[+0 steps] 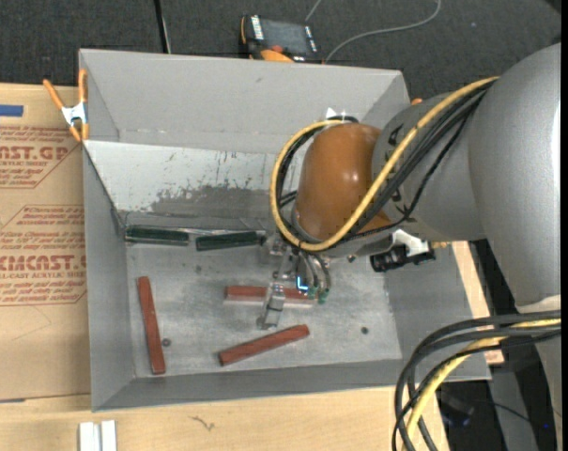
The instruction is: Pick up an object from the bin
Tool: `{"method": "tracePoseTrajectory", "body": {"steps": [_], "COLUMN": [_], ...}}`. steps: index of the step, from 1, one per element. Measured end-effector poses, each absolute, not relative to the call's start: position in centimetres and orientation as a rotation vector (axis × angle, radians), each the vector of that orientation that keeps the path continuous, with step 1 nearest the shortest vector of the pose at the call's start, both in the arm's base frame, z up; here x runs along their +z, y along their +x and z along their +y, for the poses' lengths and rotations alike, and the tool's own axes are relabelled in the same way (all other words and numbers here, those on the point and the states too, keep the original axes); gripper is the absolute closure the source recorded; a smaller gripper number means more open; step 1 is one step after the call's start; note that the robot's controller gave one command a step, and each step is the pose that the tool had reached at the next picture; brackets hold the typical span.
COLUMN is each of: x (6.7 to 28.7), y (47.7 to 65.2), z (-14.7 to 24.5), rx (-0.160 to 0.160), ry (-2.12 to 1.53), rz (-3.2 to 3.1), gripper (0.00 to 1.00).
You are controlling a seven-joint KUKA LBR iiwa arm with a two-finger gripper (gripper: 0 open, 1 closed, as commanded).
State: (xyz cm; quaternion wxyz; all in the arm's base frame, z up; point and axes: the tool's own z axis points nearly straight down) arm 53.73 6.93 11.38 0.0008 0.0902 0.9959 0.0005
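bin: grey metal bin [103, 242] with sloped walls. We see the flat floor as a large area from the back sticks to the front wall, and the back wall is scuffed.
open room: there is bare floor between the left stick and the middle stick, and more bare floor in the front right corner. The back edge of the floor is taken up by the two green sticks.
crowding: the tool [276, 306] sits mid-floor with one stick under it and another just in front. The walls are well apart from it on all sides.
task thing: middle red-brown stick [244, 293], flat and narrow, lying level across the floor centre. Its right end runs under the tool and its left end is clear.
neighbours: the lower red-brown stick [263, 345] lies slightly tilted, near the tool tip but apart from it. The left red-brown stick [151, 325] lies along the left wall's foot.
green sticks: the left dark green stick [157, 236] and the right dark green stick [229, 241] lie end to end at the foot of the back wall. The right one ends close behind the tool.
arm pose: the arm [514, 139] comes in from the right, high over the right wall. Its orange cover [335, 181] points down and left, with yellow-black cables [284, 172] looped around it.
tool pose: it points down, low over the right end of the middle stick.
tool state: we cannot tell whether it is open or closed, or whether it grips the stick.
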Motion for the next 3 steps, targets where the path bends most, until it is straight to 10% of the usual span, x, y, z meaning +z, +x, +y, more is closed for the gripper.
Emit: {"method": "tracePoseTrajectory", "body": {"steps": [1,2,3], "x": [6.8,6.82,6.84], "y": [52.84,52.86,52.88], "z": [6.09,6.22,6.18], "rx": [0.001,0.003,0.003], "ry": [0.428,0.427,0.427], "rz": [3.116,3.112,3.111], "gripper": [0.0,0.0,1.0]}}
